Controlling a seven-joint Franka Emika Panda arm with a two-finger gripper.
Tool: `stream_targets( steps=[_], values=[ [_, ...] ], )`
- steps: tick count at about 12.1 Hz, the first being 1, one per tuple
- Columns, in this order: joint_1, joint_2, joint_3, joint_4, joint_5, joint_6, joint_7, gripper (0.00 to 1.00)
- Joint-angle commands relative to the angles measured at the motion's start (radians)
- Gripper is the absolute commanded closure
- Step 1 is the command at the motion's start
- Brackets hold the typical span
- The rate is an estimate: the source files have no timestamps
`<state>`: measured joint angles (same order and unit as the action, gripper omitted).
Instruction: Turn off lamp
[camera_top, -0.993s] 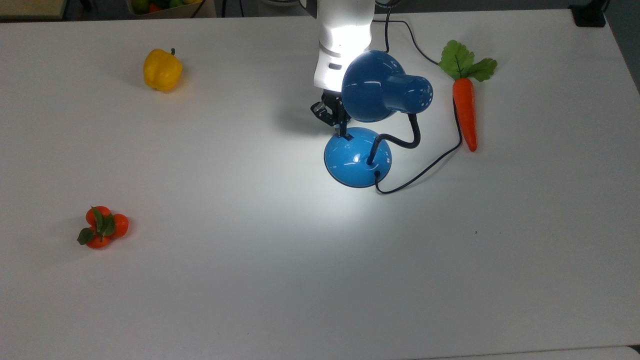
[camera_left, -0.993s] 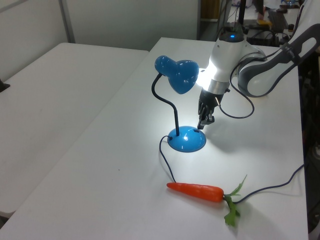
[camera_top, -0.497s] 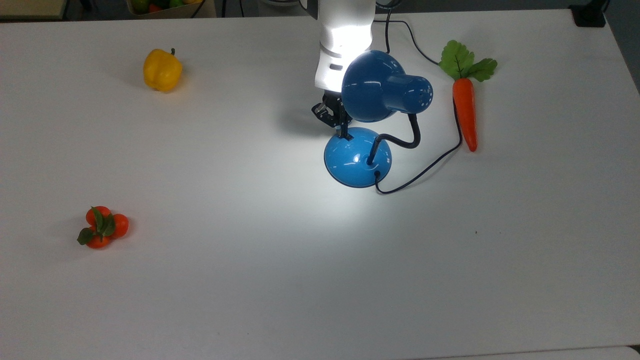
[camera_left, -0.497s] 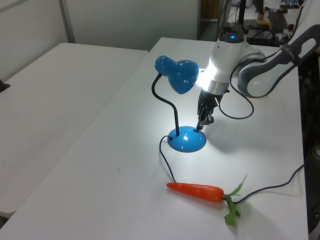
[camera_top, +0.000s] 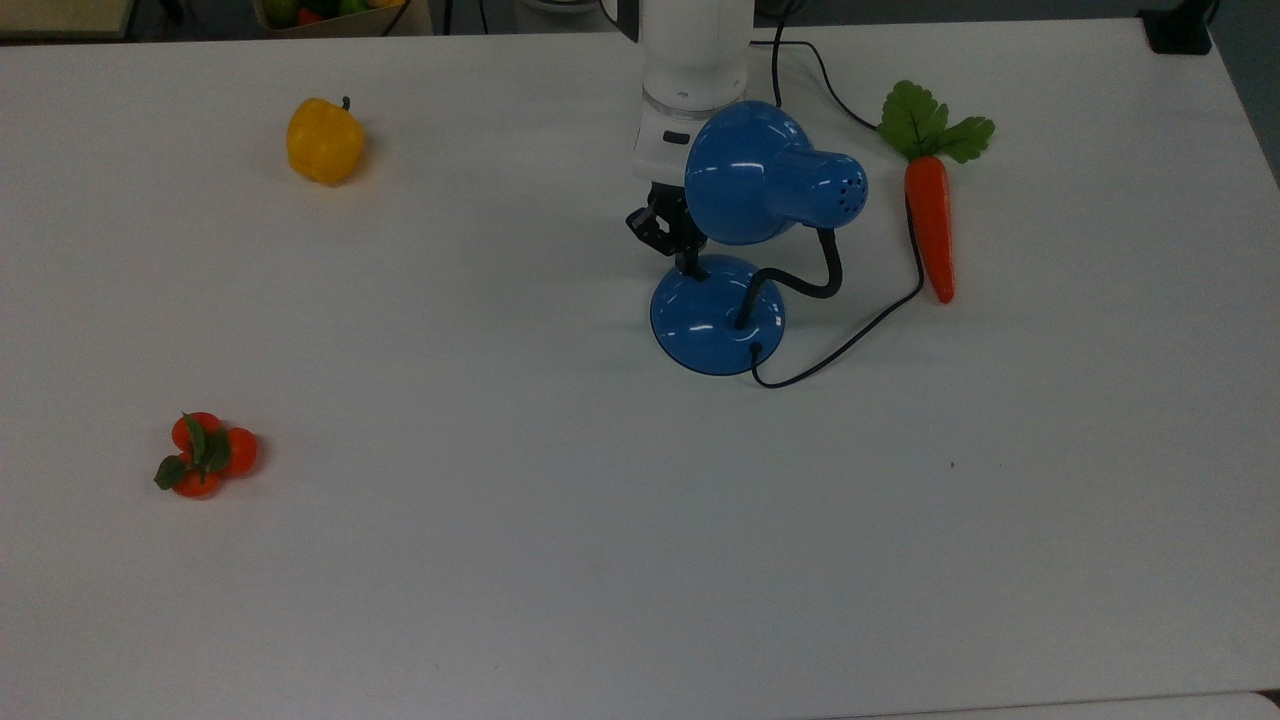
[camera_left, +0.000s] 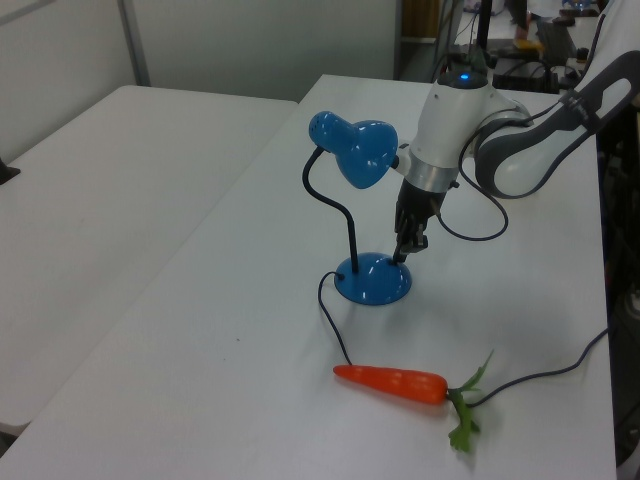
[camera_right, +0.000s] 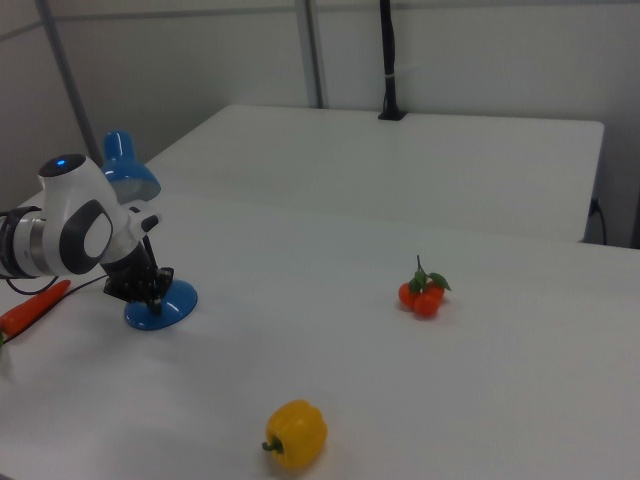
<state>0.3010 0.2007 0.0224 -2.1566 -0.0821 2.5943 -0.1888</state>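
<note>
Glossy blue lamp (camera_top: 718, 315), smooth matt white table (camera_top: 500, 520), shiny white plastic arm (camera_left: 445, 125), waxy-looking carrot (camera_top: 929, 225)

A broad white desk (camera_top: 520, 600) fills the top view, evenly lit, with soft grey shading toward its near edge. Past its far edge in the top view, a bin of green and red produce (camera_top: 330, 12) sits in shadow, and a black clamp (camera_top: 1180, 30) grips the far right corner. In the left view a second white table (camera_left: 110, 190) stands alongside, set apart by a narrow gap, with a pale wall (camera_left: 260, 40) and a grey upright post (camera_left: 133, 42) behind it. In the right view a black pole (camera_right: 388, 60) rises from the far table against a light grey partition wall (camera_right: 500, 55)
</note>
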Motion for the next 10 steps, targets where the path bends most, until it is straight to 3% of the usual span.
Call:
stream_targets(
  steps=[1, 8, 10],
  values=[
    [0.001, 0.017, 0.008, -0.012, 0.004, 0.021, -0.017, 1.0],
    [-0.014, -0.027, 0.007, 0.012, 0.005, -0.173, 0.006, 1.0],
    [-0.032, -0.033, 0.004, 0.068, 0.002, -0.305, 0.107, 1.0]
  ],
)
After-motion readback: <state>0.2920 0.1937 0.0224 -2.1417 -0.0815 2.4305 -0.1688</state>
